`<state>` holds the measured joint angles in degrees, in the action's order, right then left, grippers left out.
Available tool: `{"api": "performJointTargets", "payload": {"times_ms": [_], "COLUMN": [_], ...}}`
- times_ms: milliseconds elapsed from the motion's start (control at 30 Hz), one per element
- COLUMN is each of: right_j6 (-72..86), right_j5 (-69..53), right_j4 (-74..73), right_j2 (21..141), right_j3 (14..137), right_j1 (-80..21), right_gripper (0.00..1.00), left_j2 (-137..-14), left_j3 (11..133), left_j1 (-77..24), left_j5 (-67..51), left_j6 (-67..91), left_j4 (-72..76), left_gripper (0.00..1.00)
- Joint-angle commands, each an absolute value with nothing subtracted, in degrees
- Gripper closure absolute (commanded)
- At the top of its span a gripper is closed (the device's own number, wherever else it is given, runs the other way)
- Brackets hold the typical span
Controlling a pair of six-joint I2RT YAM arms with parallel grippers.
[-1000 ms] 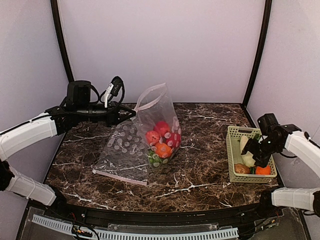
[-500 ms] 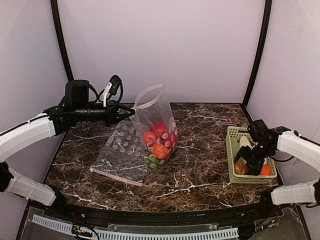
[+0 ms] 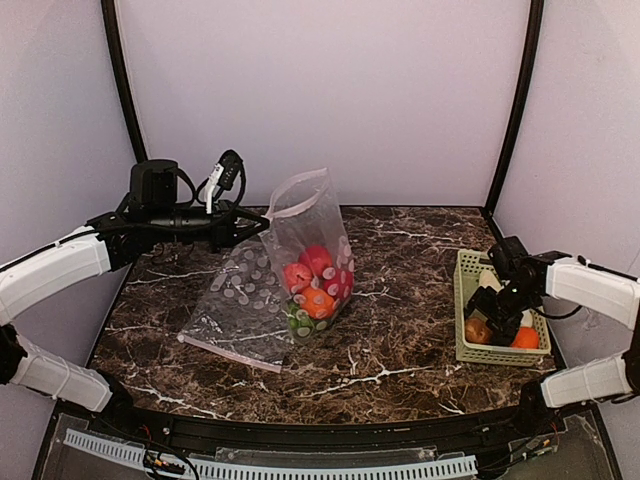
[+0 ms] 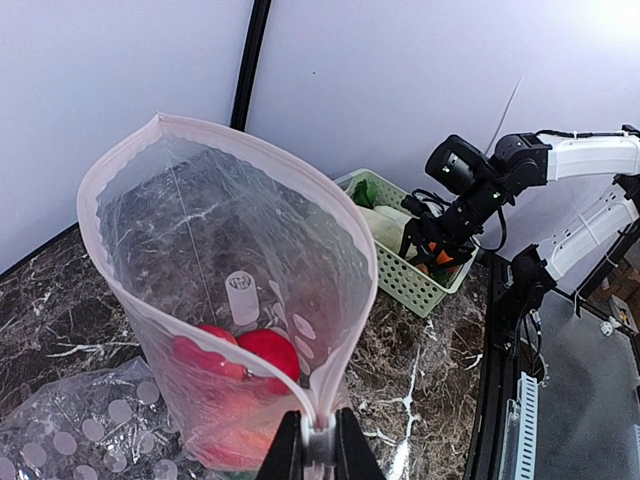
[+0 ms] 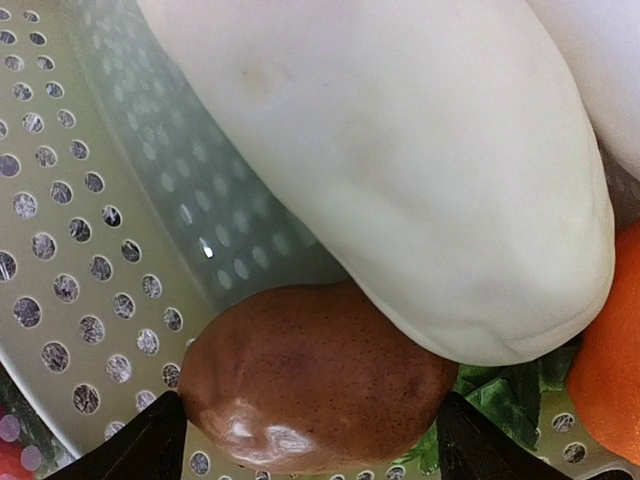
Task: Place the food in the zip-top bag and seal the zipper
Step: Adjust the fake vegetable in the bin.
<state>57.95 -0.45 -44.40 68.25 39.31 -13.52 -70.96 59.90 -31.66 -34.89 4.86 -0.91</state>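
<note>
The zip-top bag stands open on the table with red apples, an orange one and green grapes inside. My left gripper is shut on the bag's pinkish zipper strip at one end of the mouth and holds it up; in the left wrist view the gripper pinches the rim. My right gripper is down in the basket, open, with its fingers on either side of the brown potato. The white radish, an orange and leafy greens lie beside it.
The pale green slotted basket stands at the right edge of the table. A second dotted clear bag lies flat left of the standing bag. Dark frame posts stand at the back corners.
My right gripper has dropped and moved left into the basket, down to the potato. The held bag has shifted slightly left; my left gripper keeps its hold.
</note>
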Motion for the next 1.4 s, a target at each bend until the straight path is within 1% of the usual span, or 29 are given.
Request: {"api": "performJointTargets", "payload": {"times_ms": [0, 67, 200, 267, 567, 667, 800, 867, 933, 1067, 1133, 1367], "right_j6": [57.98, 57.97, 57.66, 57.44, 53.55, 50.74, 46.95, 46.77, 47.3, 50.71, 54.1, 66.9], "right_j5": [2.28, 2.97, 4.25, 5.11, 9.5, 8.7, 6.61, 6.93, 6.64, 6.36, 6.47, 2.3], "right_j4": [-41.87, -41.92, -42.89, -44.1, -52.06, -52.38, -51.37, -52.06, -52.61, -51.68, -51.4, -46.95], "right_j2": [71.3, 71.0, 68.95, 67.81, 61.37, 59.2, 57.12, 57.09, 57.37, 57.1, 56.86, 54.47], "right_j3": [36.48, 36.43, 37.46, 38.57, 46.67, 48.81, 50.26, 50.16, 48.77, 44.49, 42.72, 35.89], "right_j1": [-13.75, -13.79, -13.77, -13.78, -13.77, -13.75, -13.83, -13.87, -13.84, -13.89, -13.89, -13.88], "right_gripper": [0.17, 0.18, 0.26, 0.28, 0.3, 0.31, 0.32, 0.31, 0.28, 0.15, 0.1, 0.09], "left_j2": [-70.26, -70.31, -70.49, -70.55, -71.0, -71.49, -72.19, -72.5, -72.71, -73.24, -73.36, -72.86], "left_j3": [59.55, 59.46, 59.44, 59.42, 59.84, 61.52, 63.72, 64.69, 65.11, 65.21, 64.51, 61.28], "left_j1": [-31.29, -31.28, -31.29, -31.29, -31.29, -31.35, -31.5, -32.07, -33.43, -37.41, -38.62, -40.07], "left_j5": [-35.4, -35.48, -35.43, -35.44, -38.65, -41.6, -42.31, -42.69, -42.44, -41.25, -40.52, -39.72], "left_j6": [4.42, 4.48, 4.47, 4.48, 3.94, 3.37, 2.59, 2.6, 2.51, 1.47, 1.15, 1.54], "left_j4": [0.35, 0.33, 0.35, 0.34, 0.36, -0.86, -2.59, -3.13, -3.36, -4.16, -4.12, -2.08], "left_gripper": [0.99, 0.99, 0.99, 0.99, 0.99, 0.99, 0.99, 0.99, 0.99, 0.99, 0.99, 0.99]}}
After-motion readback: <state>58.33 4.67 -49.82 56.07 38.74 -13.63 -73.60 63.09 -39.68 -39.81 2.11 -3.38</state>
